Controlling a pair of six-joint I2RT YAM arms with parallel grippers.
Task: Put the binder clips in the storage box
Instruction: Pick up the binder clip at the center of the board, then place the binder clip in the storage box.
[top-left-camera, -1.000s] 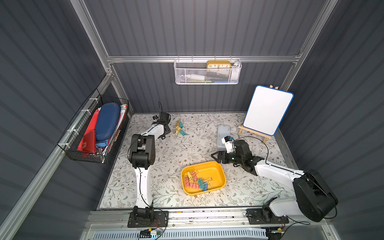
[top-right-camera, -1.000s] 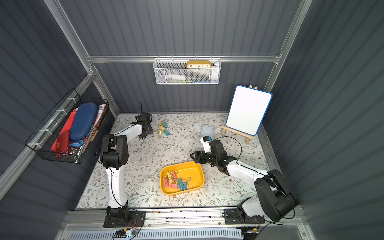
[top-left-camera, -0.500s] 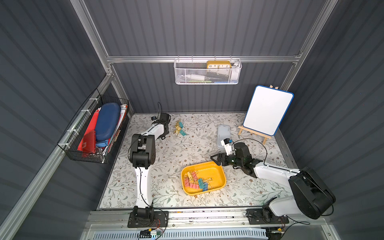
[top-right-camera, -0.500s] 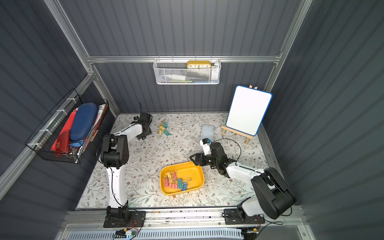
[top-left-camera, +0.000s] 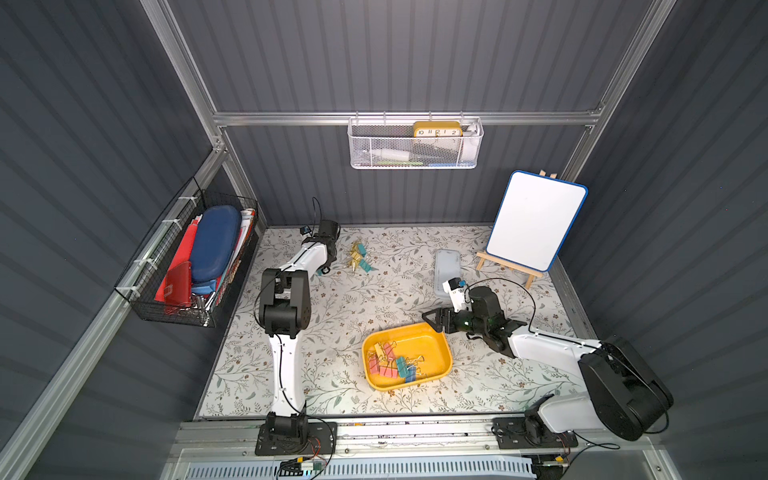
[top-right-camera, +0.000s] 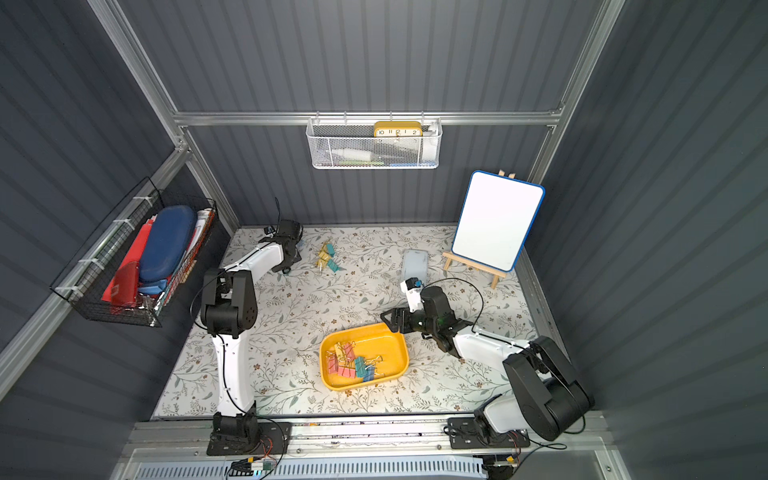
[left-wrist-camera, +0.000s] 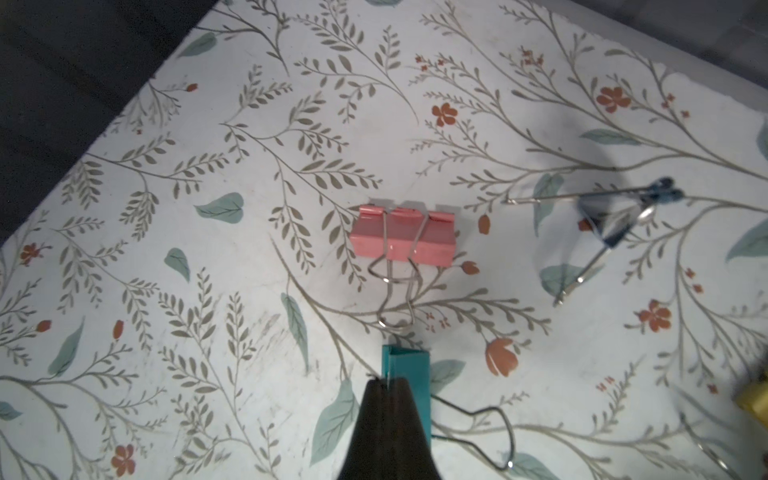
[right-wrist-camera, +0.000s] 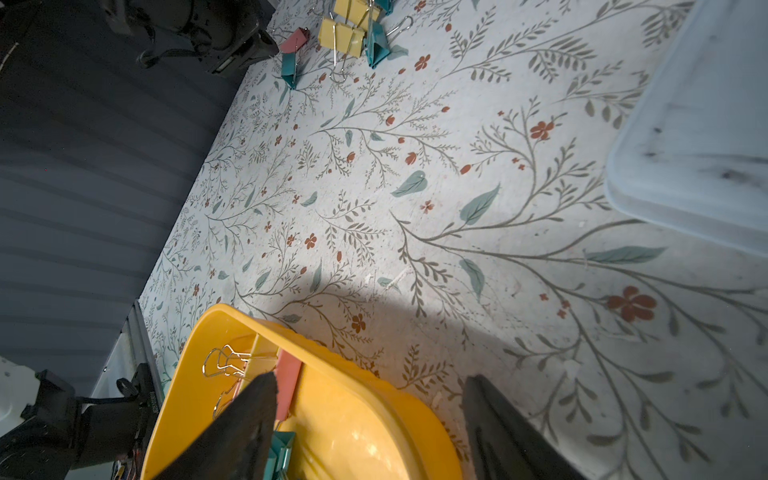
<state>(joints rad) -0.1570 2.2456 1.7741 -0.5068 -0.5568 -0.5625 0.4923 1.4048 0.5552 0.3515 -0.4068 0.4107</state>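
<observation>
Clock (top-left-camera: 437, 129): 10 11 12 1 2. Left fingers (left-wrist-camera: 374, 415) pinch teal clip (left-wrist-camera: 405, 365).

One storage box (top-left-camera: 440, 336) sits on the table (top-left-camera: 332, 316). The binder clips (top-left-camera: 392, 363) heaped in it overlap too much for a firm count; about three pink, one yellow, one teal and one blue show in both top views. Six more lie loose in the right wrist view: one pink clip (right-wrist-camera: 295, 39), two yellow clips (right-wrist-camera: 340, 37) and three teal, made up of a lone teal clip (right-wrist-camera: 289, 68) and a teal pair (right-wrist-camera: 376, 45) beside the yellows. There are two robot arms, the left arm (top-left-camera: 286, 361) and the right arm (top-left-camera: 548, 347). There is one translucent lid (top-left-camera: 446, 268) and one whiteboard (top-left-camera: 534, 220) on one easel (top-left-camera: 505, 266). Two baskets hang on the walls, one white mesh basket (top-left-camera: 415, 151) and one black wire basket (top-left-camera: 187, 266), and there is one clock (top-left-camera: 436, 129).
</observation>
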